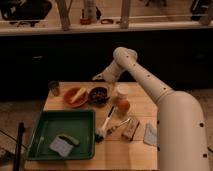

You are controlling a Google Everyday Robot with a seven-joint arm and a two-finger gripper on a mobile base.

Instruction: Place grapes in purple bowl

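The purple bowl (98, 96) stands at the back of the wooden table (135, 155), right of the orange bowl (75, 96). A small dark reddish cluster, which looks like the grapes (96, 92), lies inside the purple bowl. My gripper (99, 78) hangs just above and behind the purple bowl's far rim, apart from it. The white arm reaches in from the lower right.
The orange bowl holds a yellow item. A round orange fruit (123, 105) and a white cup (121, 92) stand right of the purple bowl. A green tray (45, 120) holding a sponge sits front left. A brush (106, 125), a wooden block (131, 129), a napkin (150, 134) and a small can (54, 87) are also there.
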